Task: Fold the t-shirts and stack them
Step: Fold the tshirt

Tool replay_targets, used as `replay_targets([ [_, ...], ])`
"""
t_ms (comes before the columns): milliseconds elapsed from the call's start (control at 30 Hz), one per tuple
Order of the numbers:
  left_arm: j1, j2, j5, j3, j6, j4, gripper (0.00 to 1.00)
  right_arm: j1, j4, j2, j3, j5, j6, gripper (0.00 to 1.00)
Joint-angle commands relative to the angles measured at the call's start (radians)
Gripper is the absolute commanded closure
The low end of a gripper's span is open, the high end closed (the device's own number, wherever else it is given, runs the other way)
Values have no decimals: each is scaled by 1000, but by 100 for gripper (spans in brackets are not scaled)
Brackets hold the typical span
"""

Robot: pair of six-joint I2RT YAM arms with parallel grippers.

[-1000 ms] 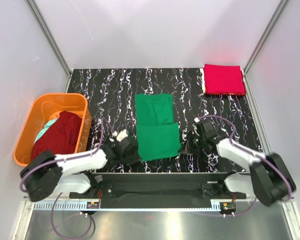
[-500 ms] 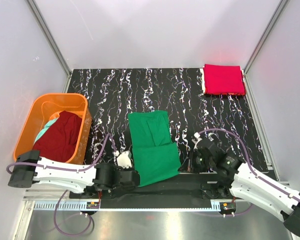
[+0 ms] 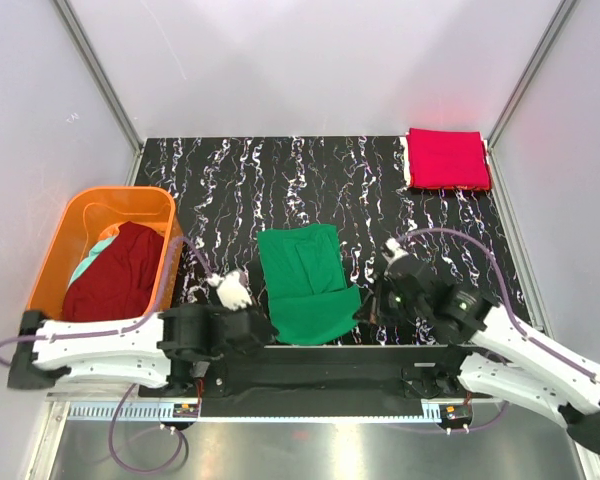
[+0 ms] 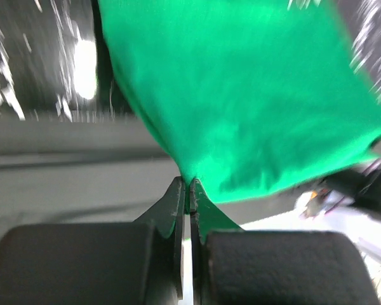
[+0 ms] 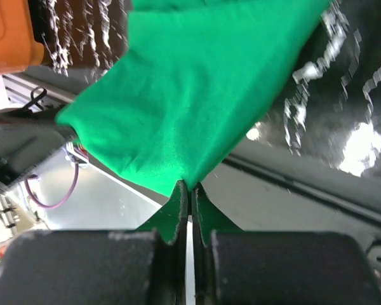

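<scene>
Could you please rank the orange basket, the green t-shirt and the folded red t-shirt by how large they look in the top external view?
1. orange basket, clearly largest.
2. green t-shirt.
3. folded red t-shirt, smallest; it lies at the table's far corner, but the gap looks plain.

The top external camera looked steeply down from above and behind the arm bases, far enough to hold the whole black, white-veined marbled tabletop (image 3: 240,180); the left wrist camera sat close behind its tapered left fingers (image 4: 168,206), facing along them; the right did likewise behind its tapered right fingers (image 5: 171,219); all three shared the solid kelly-green cotton t-shirt (image 3: 305,285), which filled only part of both wrist views.
</scene>
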Motion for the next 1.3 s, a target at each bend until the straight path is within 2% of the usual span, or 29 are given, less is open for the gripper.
replay_targets([
  [0, 132, -48, -30, 58, 199, -20, 100, -5, 2, 126, 109, 68, -92, 100],
  [100, 299, -55, 30, 81, 326, 13, 100, -79, 49, 200, 180, 20, -156, 100],
  [200, 388, -41, 90, 103, 432, 46, 100, -160, 92, 275, 232, -70, -217, 100],
  [300, 550, -18, 168, 112, 529, 92, 100, -251, 120, 355, 292, -146, -271, 100],
  [400, 643, 33, 251, 123, 615, 151, 100, -308, 137, 450, 361, -213, -317, 100],
  [500, 782, 99, 332, 141, 683, 213, 100, -357, 157, 538, 416, -273, -342, 100],
  [633, 892, 211, 435, 196, 759, 274, 100, -421, 181, 634, 479, -342, -363, 100],
  [867, 1036, 401, 515, 319, 865, 336, 100, -518, 244, 842, 609, -446, -369, 100],
  [1000, 1132, 581, 524, 394, 896, 371, 99, -570, 283, 1042, 756, -529, -383, 93],
  [1033, 1149, 618, 521, 408, 901, 386, 97, -582, 325, 1121, 778, -540, -382, 87],
  [1067, 1166, 658, 513, 428, 920, 411, 84, -588, 342, 1168, 836, -541, -382, 76],
  [1100, 1175, 754, 465, 483, 933, 411, 79, -598, 338, 1212, 873, -554, -391, 75],
  [1167, 1189, 841, 438, 554, 965, 393, 53, -625, 379, 1287, 908, -552, -386, 66],
  [1200, 1200, 864, 420, 583, 968, 377, 44, -631, 398, 1302, 931, -548, -383, 52],
  [1267, 1191, 854, 376, 646, 1000, 340, 24, -638, 297, 1325, 1011, -502, -456, 46],
])
